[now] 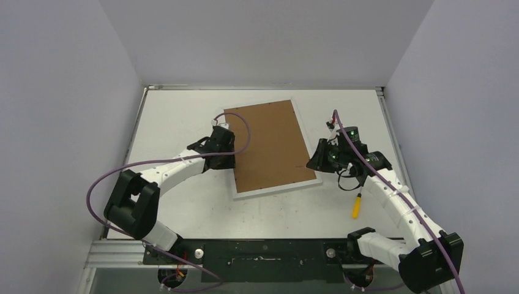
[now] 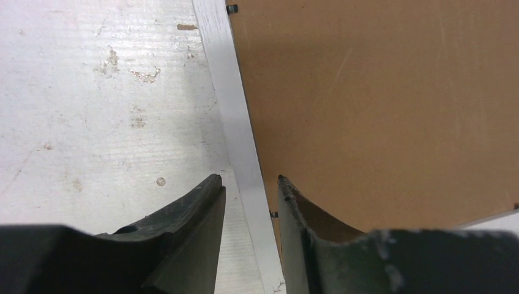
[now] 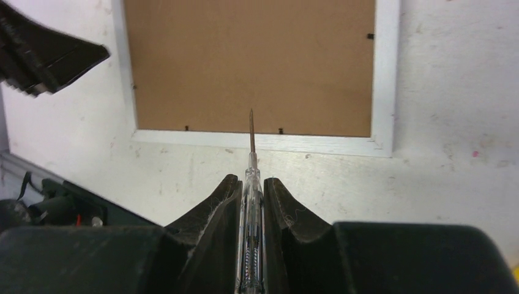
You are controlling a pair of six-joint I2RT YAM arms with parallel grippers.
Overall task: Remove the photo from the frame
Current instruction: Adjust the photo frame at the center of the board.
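Your left arm reaches low across the counter (image 1: 183, 116), its gripper (image 2: 249, 179) apart astride the left border of the frame (image 1: 272, 147), lying back-up toward the far edge. Your right arm bends inward, gripper (image 3: 251, 180) clamped on a screwdriver (image 3: 251, 138) pointing at the frame.

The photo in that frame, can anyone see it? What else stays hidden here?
The photo: hidden in all views; the frame lies face down, brown backing board on top.
The screwdriver handle: right wrist view, cut off by the bottom edge inside the right hand.
The orange tool: top view, too small to name.
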